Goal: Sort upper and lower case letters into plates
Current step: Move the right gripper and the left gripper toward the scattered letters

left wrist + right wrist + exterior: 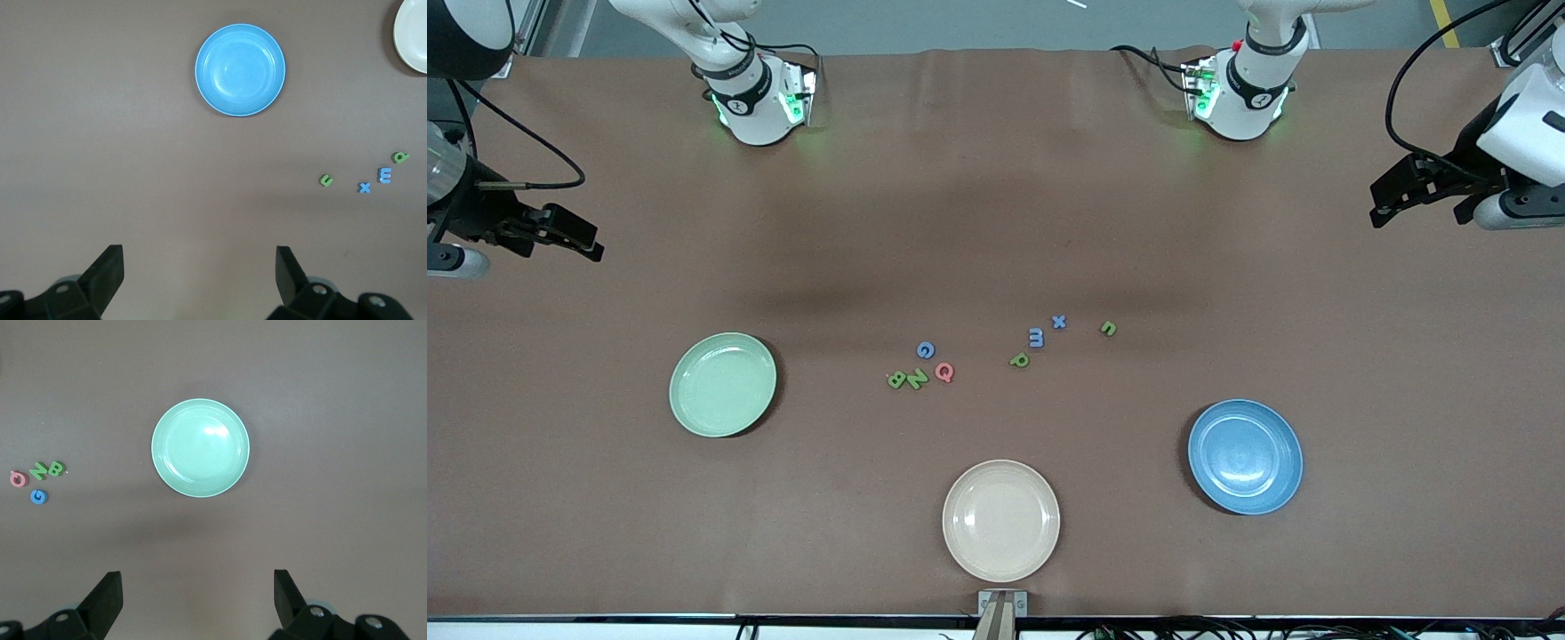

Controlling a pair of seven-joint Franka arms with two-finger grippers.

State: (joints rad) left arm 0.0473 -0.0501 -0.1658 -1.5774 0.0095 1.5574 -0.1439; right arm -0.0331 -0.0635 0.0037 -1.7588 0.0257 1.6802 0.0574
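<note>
Evidently nothing is yet sorted: the green plate (723,385) and blue plate (1245,456) lie empty on the worktop, letters (925,366) are scattered between them, and the left gripper (199,267) and right gripper (197,590) are held apart, a first reach being needed.

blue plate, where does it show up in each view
Front view: the blue plate lies low in the picture, toward the left arm's end of the table, empty.
Left wrist view: the blue plate sits in the upper middle, above the open left end effector.
Right wrist view: not in it; only the green plate shows.
Shared landmark: the small blue x, in the front and left wrist views.
</note>
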